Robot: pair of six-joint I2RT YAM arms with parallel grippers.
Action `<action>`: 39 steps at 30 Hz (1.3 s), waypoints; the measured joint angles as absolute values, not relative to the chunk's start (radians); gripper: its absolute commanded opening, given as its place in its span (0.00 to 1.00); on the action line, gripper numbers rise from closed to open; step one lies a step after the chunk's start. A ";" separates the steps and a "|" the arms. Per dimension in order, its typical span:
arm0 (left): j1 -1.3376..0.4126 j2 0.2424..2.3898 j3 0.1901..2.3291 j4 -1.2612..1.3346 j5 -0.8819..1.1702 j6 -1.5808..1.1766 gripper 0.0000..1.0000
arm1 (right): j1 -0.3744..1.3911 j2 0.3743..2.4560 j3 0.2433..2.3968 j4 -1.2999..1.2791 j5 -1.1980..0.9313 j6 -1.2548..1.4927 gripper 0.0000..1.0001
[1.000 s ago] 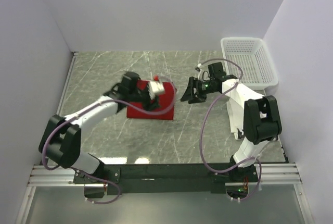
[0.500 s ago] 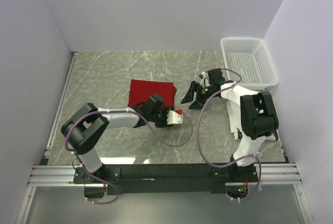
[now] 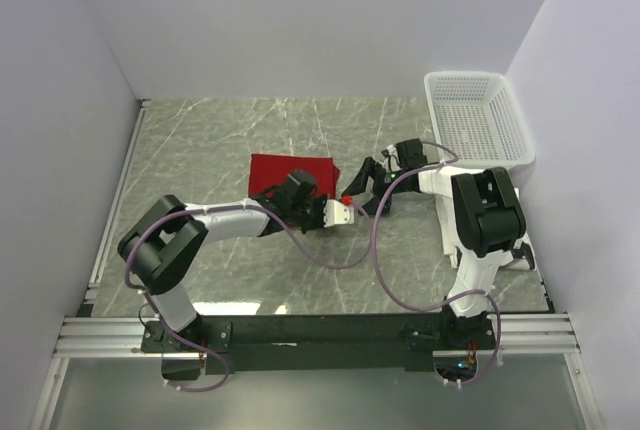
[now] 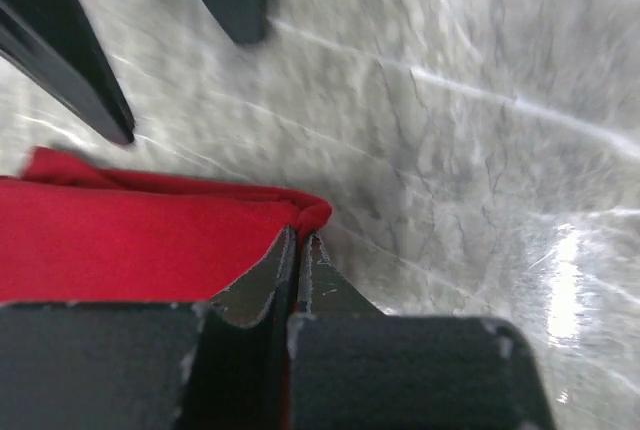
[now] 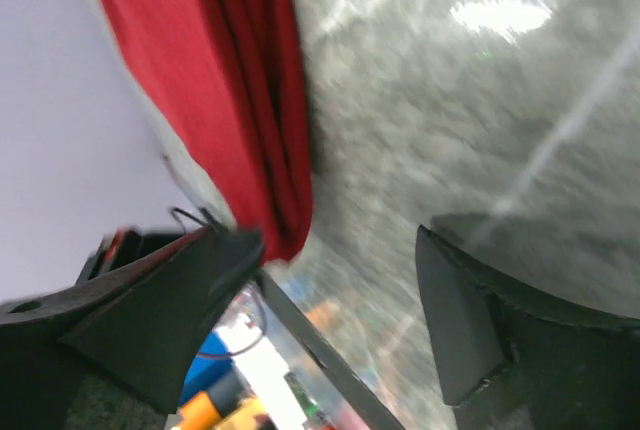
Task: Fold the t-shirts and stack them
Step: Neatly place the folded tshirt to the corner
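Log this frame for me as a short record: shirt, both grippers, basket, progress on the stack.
red t-shirt: folded flat, near the middle of the table
left gripper: shut on the red t-shirt's corner
right gripper: open, holding nothing, close beside that corner
basket: far right corner of the table
stack: not yet made; white cloth also lies in front of the basket

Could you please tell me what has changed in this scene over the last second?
The left gripper, out over the red t-shirt a second ago, pulled back toward the near side and now appears shut on the shirt's near right corner. The right gripper, open, lowered beside the shirt's right edge. The shirt lies in the same place. The basket stayed put.
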State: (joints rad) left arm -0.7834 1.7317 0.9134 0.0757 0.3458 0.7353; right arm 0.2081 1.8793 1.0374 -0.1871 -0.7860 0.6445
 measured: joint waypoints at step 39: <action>-0.776 1.579 0.936 -0.083 0.525 0.738 0.44 | 0.340 2.213 1.322 -0.236 -1.077 0.574 0.00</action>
